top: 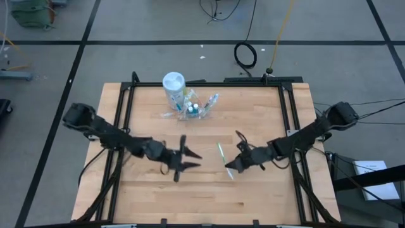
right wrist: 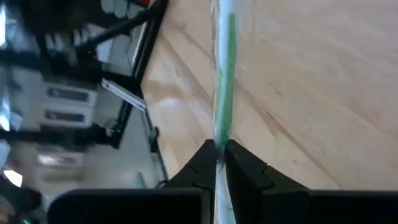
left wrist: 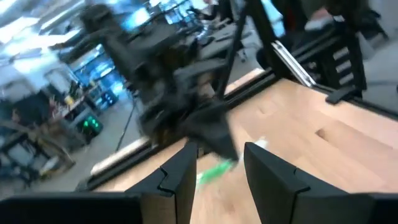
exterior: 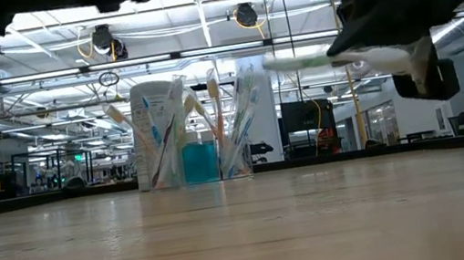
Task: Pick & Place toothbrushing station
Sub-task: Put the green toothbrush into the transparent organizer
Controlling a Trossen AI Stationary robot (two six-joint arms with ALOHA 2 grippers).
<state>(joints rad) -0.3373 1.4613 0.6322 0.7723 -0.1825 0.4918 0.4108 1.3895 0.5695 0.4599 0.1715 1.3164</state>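
Now | right gripper (right wrist: 219,155) pinching green toothbrush (right wrist: 224,93), raised above table (top: 266,190) | left gripper (top: 188,159) spread, hovering mid-table, empty

Even overhead lighting, ceiling lights (exterior: 238,16) glaring, both wrist views motion-blurred

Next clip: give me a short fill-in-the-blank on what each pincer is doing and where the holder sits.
1. The right pincer is shut on a white and ____ toothbrush.
2. The left pincer is open and holds ____.
3. The clear holder stands beside a white ____ near the table's far edge.

Missing words: green; nothing; canister
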